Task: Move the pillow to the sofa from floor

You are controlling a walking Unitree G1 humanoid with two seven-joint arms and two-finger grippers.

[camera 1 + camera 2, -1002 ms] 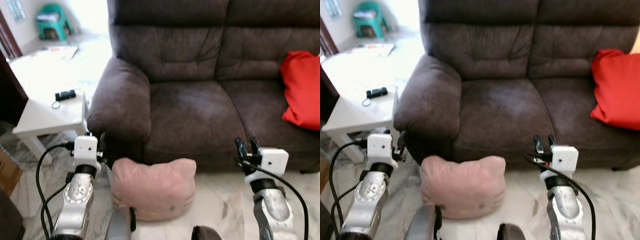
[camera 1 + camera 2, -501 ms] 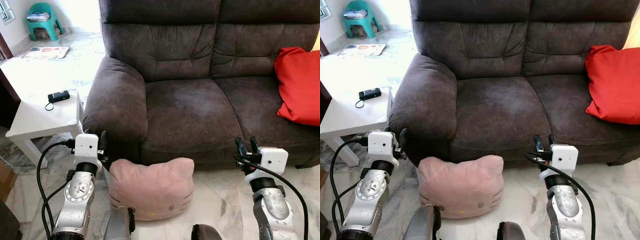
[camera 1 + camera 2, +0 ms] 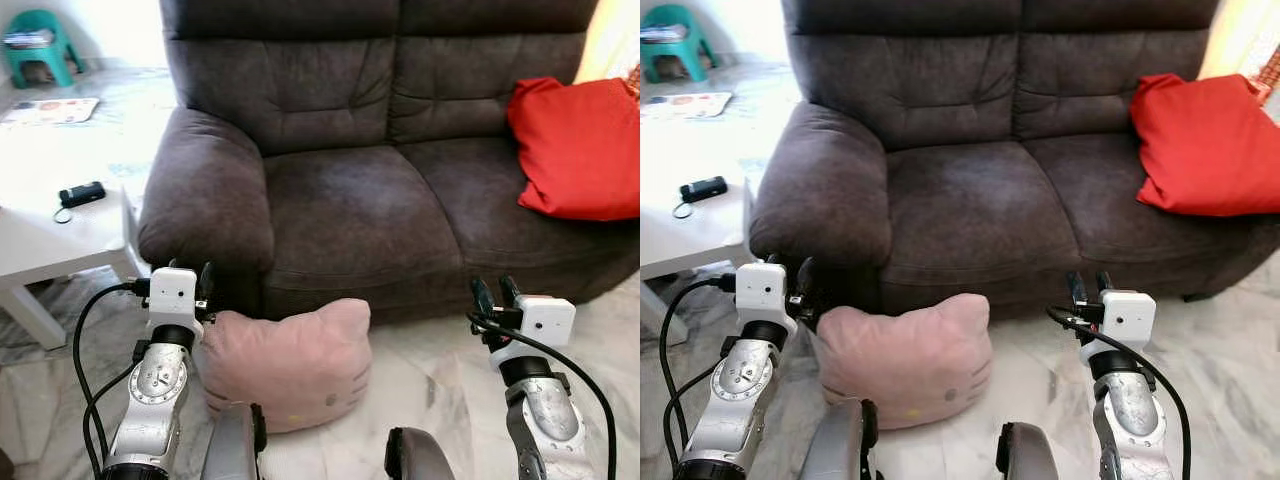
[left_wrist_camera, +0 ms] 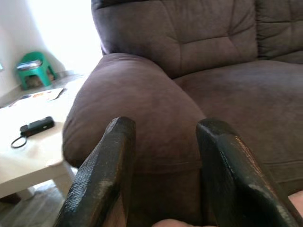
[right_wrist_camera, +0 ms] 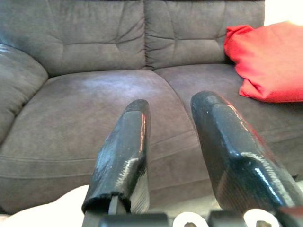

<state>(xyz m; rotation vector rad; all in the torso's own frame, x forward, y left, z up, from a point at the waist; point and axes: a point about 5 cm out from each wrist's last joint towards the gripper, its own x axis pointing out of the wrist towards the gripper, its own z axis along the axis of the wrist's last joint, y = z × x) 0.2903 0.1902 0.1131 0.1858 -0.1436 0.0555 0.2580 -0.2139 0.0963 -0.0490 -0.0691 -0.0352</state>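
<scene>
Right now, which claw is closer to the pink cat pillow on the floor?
Left. The left claw sits right by the pink pillow, at its upper left corner; the right claw is well off to its right.

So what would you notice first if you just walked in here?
Probably the pink cat-face pillow on the marble floor, against the front of the dark brown sofa. Then the bright red cushion on the sofa's right seat. The left gripper and right gripper hover open.
</scene>
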